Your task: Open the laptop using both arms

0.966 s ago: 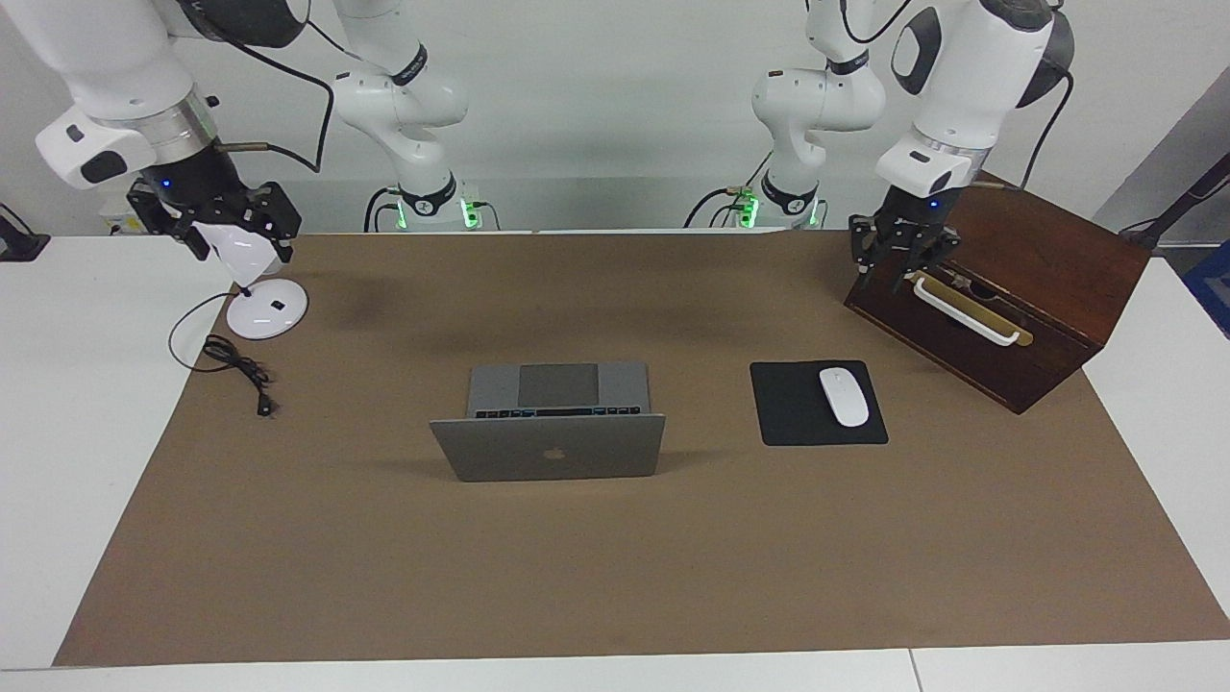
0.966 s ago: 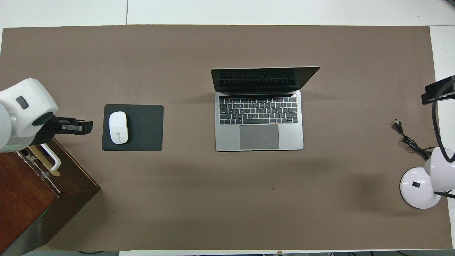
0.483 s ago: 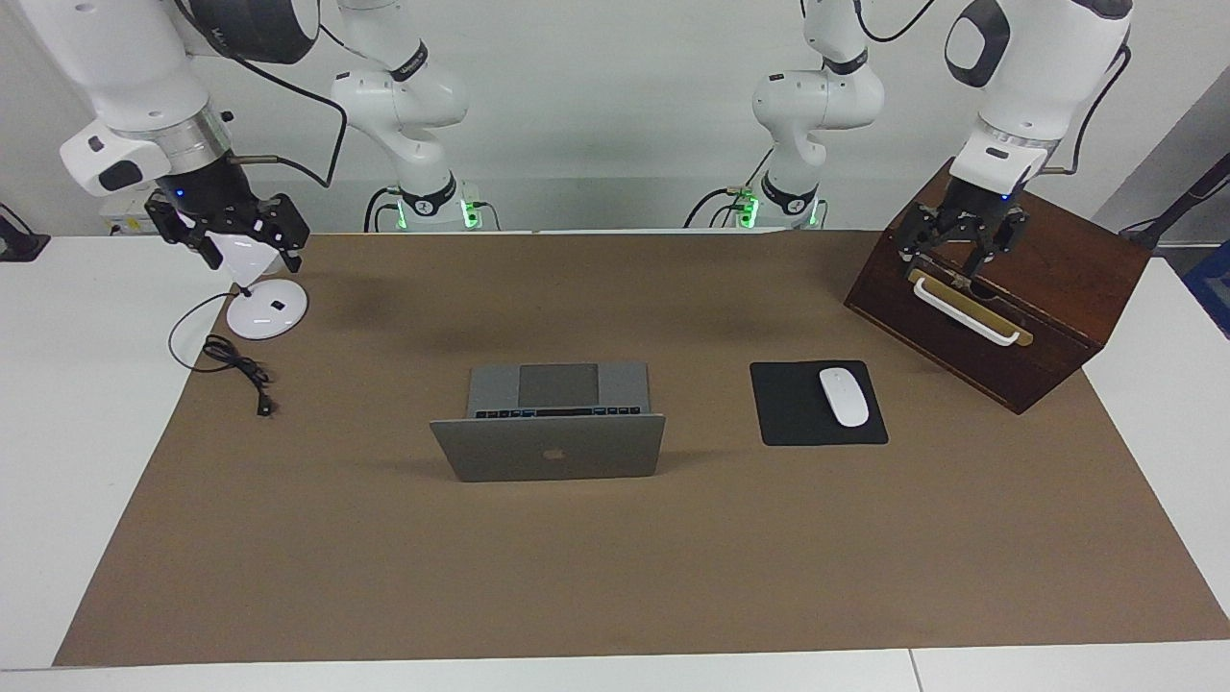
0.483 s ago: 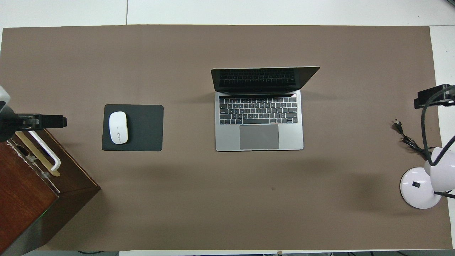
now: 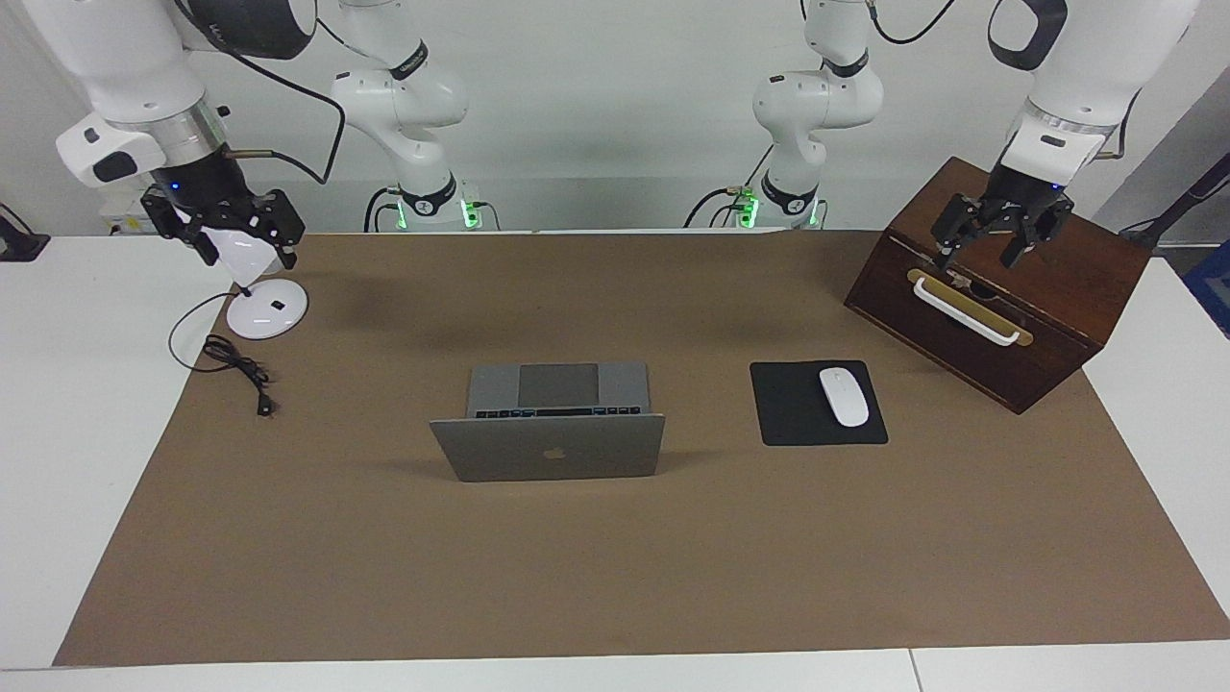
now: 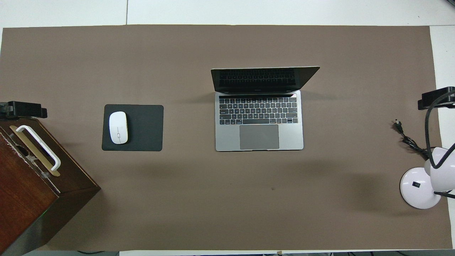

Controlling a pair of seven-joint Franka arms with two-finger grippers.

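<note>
The silver-grey laptop (image 5: 548,448) (image 6: 259,137) stands open in the middle of the brown mat. Its lid is upright with the apple logo turned away from the robots, and its keyboard and trackpad are bare. Nothing touches it. My left gripper (image 5: 999,245) (image 6: 25,109) hangs open over the top of the wooden box at the left arm's end of the table, with nothing between its fingers. At the right arm's end, my right gripper (image 5: 231,240) (image 6: 437,99) hangs open over the white lamp and holds nothing.
A dark wooden box (image 5: 1047,279) with a white handle (image 5: 966,312) sits at the left arm's end. A white mouse (image 5: 844,396) lies on a black mouse pad (image 5: 793,423) beside the laptop. A white lamp (image 5: 267,309) and its black cable (image 5: 240,370) are at the right arm's end.
My left gripper rose from in front of the box's handle to over the box's top and opened wider. The right gripper shifted only slightly. The laptop has not moved.
</note>
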